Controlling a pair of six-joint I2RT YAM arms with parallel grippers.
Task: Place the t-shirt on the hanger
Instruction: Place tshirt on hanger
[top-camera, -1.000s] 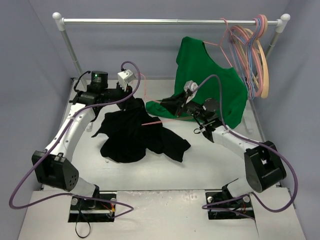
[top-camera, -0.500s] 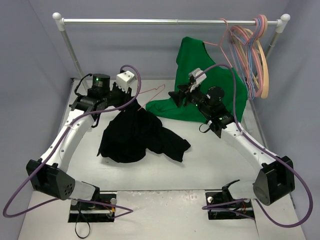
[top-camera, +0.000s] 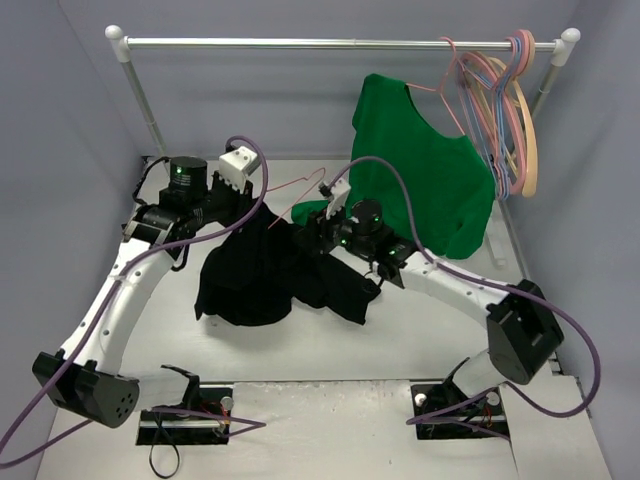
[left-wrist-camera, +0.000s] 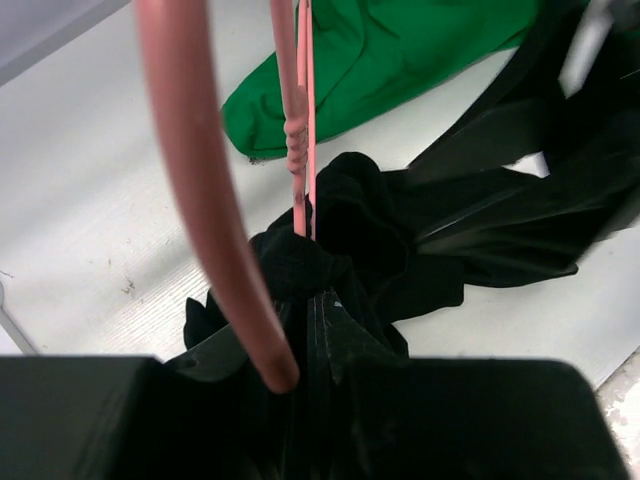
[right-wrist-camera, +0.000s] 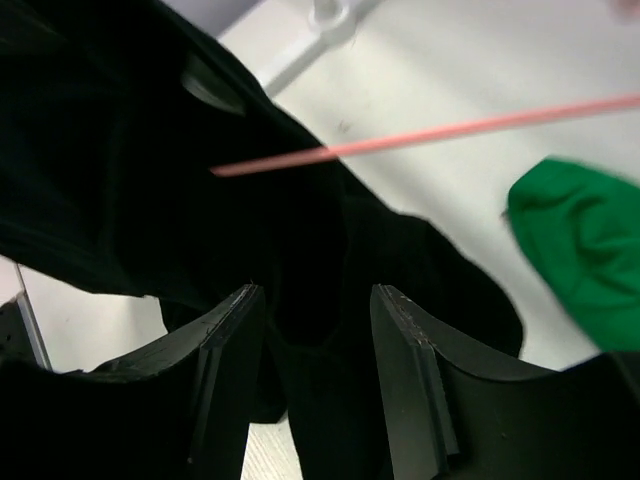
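Observation:
The black t-shirt (top-camera: 262, 275) hangs bunched from my left gripper (top-camera: 258, 207) and spreads onto the table. The pink wire hanger (top-camera: 300, 195) sticks out to the right of that gripper, hook outward. In the left wrist view my left gripper (left-wrist-camera: 318, 305) is shut on black t-shirt (left-wrist-camera: 400, 240) cloth, the hanger's twisted neck clear beyond the fingers. My right gripper (top-camera: 312, 236) hovers at the t-shirt's upper right edge. In its wrist view the right gripper (right-wrist-camera: 318, 310) stands open, black t-shirt (right-wrist-camera: 320, 250) in and below the gap, a hanger (right-wrist-camera: 430, 135) wire beyond.
A green t-shirt (top-camera: 430, 175) hangs on a hanger from the rail (top-camera: 340, 43) at the back, its hem resting on the table. Several spare hangers (top-camera: 505, 100), blue, pink and tan, hang at the rail's right end. Grey walls close in both sides.
My right arm left the green t-shirt, swung left to the black t-shirt and opened its gripper. My left gripper stayed shut on the black t-shirt, and the hanger tilted with its hook rising.

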